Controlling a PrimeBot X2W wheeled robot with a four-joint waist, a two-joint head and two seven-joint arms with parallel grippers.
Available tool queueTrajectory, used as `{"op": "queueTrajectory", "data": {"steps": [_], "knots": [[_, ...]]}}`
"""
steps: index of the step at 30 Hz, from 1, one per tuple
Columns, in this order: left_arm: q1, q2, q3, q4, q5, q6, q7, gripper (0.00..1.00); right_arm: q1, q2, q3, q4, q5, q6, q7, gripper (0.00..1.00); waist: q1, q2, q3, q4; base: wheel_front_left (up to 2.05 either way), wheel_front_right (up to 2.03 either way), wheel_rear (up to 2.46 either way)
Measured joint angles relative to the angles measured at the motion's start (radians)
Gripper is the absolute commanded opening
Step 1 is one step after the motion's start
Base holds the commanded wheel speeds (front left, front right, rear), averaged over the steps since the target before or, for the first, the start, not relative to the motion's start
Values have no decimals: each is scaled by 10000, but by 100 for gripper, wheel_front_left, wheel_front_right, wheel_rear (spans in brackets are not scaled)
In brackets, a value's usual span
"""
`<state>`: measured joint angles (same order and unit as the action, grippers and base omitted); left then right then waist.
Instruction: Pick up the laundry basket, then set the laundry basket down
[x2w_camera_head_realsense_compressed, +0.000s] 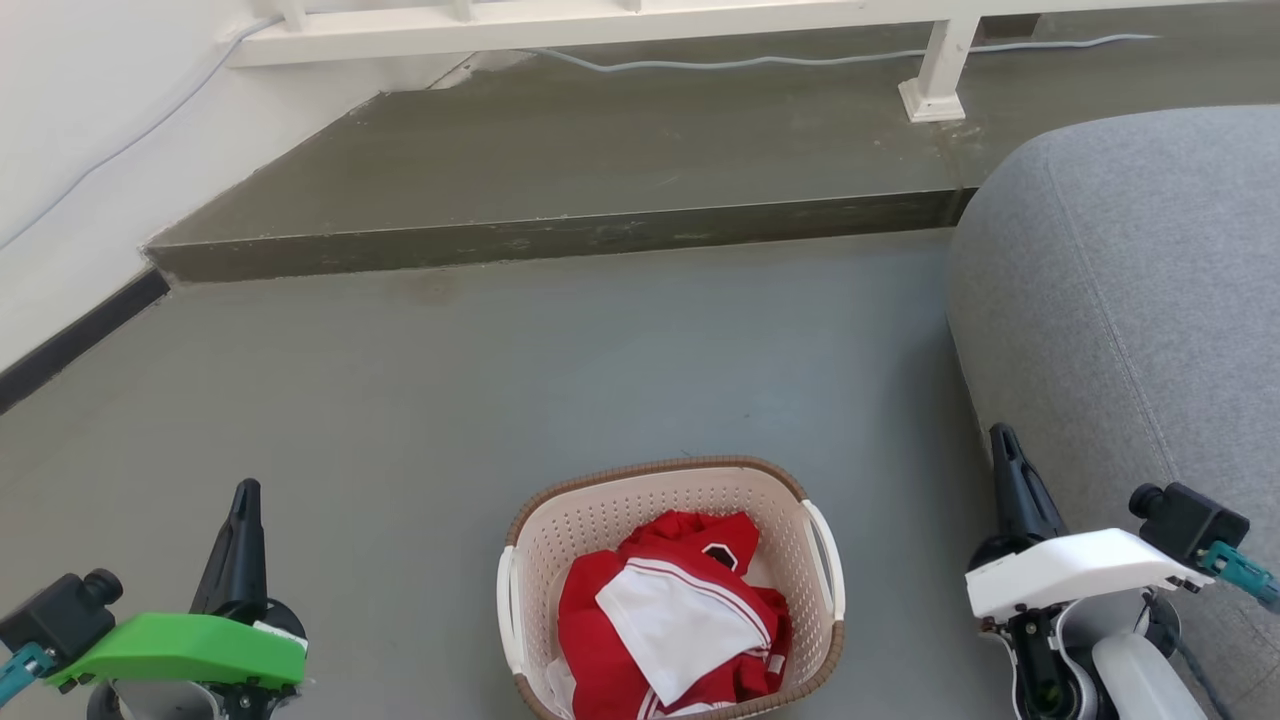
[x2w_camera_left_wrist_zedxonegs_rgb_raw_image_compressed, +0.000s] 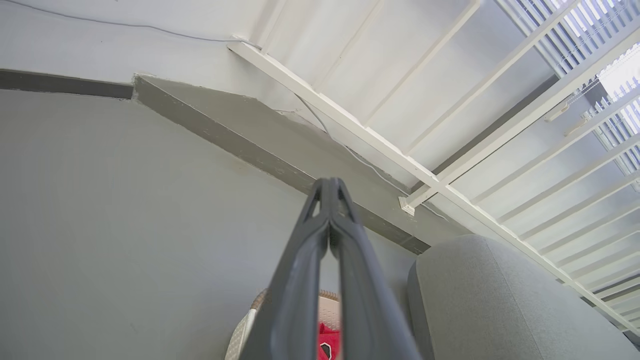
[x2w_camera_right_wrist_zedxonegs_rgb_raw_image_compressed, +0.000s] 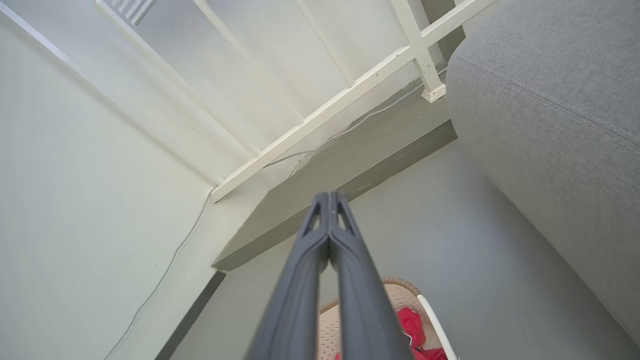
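The laundry basket (x2w_camera_head_realsense_compressed: 600, 520), cream perforated plastic with a brown rim and white side handles, stands on the grey floor at the bottom centre of the head view, holding red and white clothes (x2w_camera_head_realsense_compressed: 670, 620). My left gripper (x2w_camera_head_realsense_compressed: 243, 492) is shut and empty, off to the basket's left. My right gripper (x2w_camera_head_realsense_compressed: 1000, 437) is shut and empty, to the basket's right beside the sofa. In the left wrist view the shut left gripper (x2w_camera_left_wrist_zedxonegs_rgb_raw_image_compressed: 329, 182) partly hides the laundry basket (x2w_camera_left_wrist_zedxonegs_rgb_raw_image_compressed: 240, 332). In the right wrist view the basket (x2w_camera_right_wrist_zedxonegs_rgb_raw_image_compressed: 405, 292) lies below the shut right gripper (x2w_camera_right_wrist_zedxonegs_rgb_raw_image_compressed: 329, 196).
A grey sofa (x2w_camera_head_realsense_compressed: 1130, 300) fills the right side, close to my right arm. A raised dark step (x2w_camera_head_realsense_compressed: 550, 240) crosses the floor ahead, with a white railing post (x2w_camera_head_realsense_compressed: 940, 80) and a cable (x2w_camera_head_realsense_compressed: 750, 60) on it. A white wall (x2w_camera_head_realsense_compressed: 70, 150) runs along the left.
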<state>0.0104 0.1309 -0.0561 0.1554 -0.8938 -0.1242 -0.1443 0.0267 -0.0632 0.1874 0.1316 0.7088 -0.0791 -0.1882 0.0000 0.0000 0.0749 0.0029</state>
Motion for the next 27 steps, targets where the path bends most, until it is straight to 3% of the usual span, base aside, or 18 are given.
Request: {"op": "queueTrajectory", "data": {"steps": [27], "knots": [[-89, -226, 332, 439, -2861, 0, 836, 0, -187, -290, -765, 297, 3871, 646, 761, 0, 0, 0, -271, -7, 0, 0, 0]]}}
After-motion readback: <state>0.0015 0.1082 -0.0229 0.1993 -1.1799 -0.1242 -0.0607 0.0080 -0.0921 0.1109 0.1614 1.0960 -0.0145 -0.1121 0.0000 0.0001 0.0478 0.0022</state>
